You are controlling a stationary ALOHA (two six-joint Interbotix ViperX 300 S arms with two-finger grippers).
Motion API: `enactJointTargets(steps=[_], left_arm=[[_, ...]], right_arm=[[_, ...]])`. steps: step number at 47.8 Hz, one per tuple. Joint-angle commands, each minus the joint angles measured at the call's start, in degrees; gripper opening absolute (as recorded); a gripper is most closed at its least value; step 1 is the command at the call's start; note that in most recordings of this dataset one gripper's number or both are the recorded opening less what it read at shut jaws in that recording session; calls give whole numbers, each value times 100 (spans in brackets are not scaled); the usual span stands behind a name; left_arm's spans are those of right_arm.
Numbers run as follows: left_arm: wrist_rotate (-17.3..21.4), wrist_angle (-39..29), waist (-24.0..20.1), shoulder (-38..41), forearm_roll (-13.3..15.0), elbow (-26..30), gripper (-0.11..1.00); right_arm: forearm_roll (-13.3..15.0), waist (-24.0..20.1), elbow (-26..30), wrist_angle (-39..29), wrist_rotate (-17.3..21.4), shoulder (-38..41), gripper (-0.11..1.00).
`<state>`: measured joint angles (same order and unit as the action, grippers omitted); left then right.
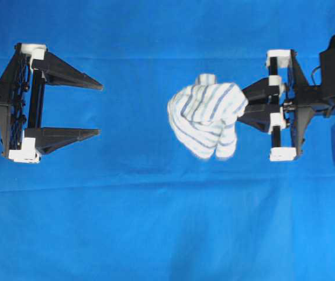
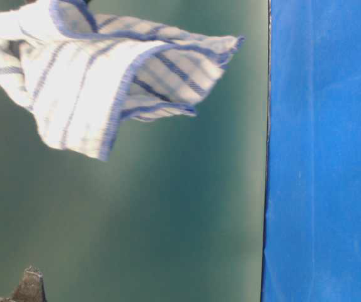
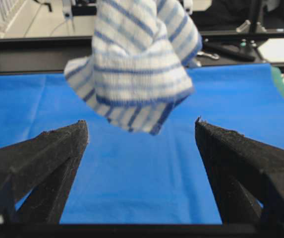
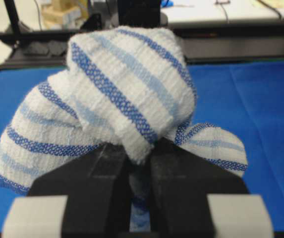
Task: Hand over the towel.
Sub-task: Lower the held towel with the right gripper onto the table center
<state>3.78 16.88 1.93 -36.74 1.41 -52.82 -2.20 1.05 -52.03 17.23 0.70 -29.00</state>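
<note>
The right gripper (image 1: 244,104) has its jaws pressed nearly together on a fold of the towel (image 1: 205,120), which hangs bunched in the air above the blue cloth (image 1: 155,234). The left gripper (image 1: 100,110) faces it with its jaws spread wide and nothing between them. From the left wrist view the towel (image 3: 134,64) hangs beyond the black fingers (image 3: 57,148), apart from them.

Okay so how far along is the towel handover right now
Done: the right gripper has its jaws shut on the towel and holds it clear of the blue cloth. In hand: the towel hangs in front of the left gripper, whose jaws stand wide open, apart from it. Left: the left gripper closing on the towel and the right releasing.
</note>
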Motion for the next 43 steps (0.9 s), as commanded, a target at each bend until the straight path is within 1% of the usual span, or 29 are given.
enactJointTargets(steps=[1, 5, 10, 16, 32, 43], left_arm=[[0, 26, 0, -18, 9, 70, 93], [0, 44, 9, -18, 9, 79, 93], [0, 53, 9, -18, 9, 79, 93], [0, 53, 9, -9, 9, 79, 93], [18, 53, 9, 9, 9, 79, 93], [26, 53, 9, 35, 9, 79, 93]], right_arm=[[-9, 158, 211, 9, 0, 141, 8], [-9, 334, 343, -79, 0, 396, 8], [-9, 563, 589, -475, 0, 870, 8], [0, 738, 835, -905, 0, 1521, 8], [9, 809, 1178, -1134, -18, 3199, 8], [9, 782, 1336, -1345, -26, 3683, 8]])
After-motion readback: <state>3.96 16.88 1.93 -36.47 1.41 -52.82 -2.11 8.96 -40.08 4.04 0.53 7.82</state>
